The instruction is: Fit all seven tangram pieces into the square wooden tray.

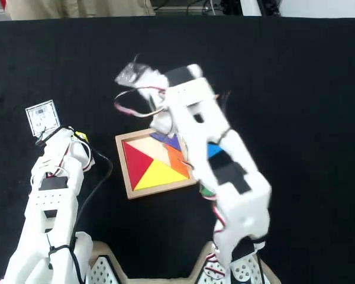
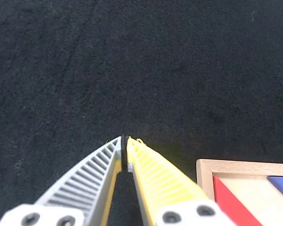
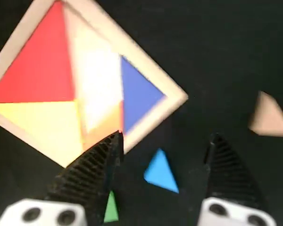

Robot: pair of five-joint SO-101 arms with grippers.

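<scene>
While four pieces (image 3: 33,70) fill tray (image 3: 178,97), three loose pieces (image 3: 161,173) outside

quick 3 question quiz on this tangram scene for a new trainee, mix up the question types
1. True or false: the left end effector is shut on a tangram piece.
2. The light blue triangle lies: A) inside the wooden tray; B) on the black table, below the open right end effector; C) in the left end effector.
3. Fill in: the tan triangle lies ___ the wooden tray.
Key: 1 false, it is shut on nothing; 2 B; 3 outside.
</scene>
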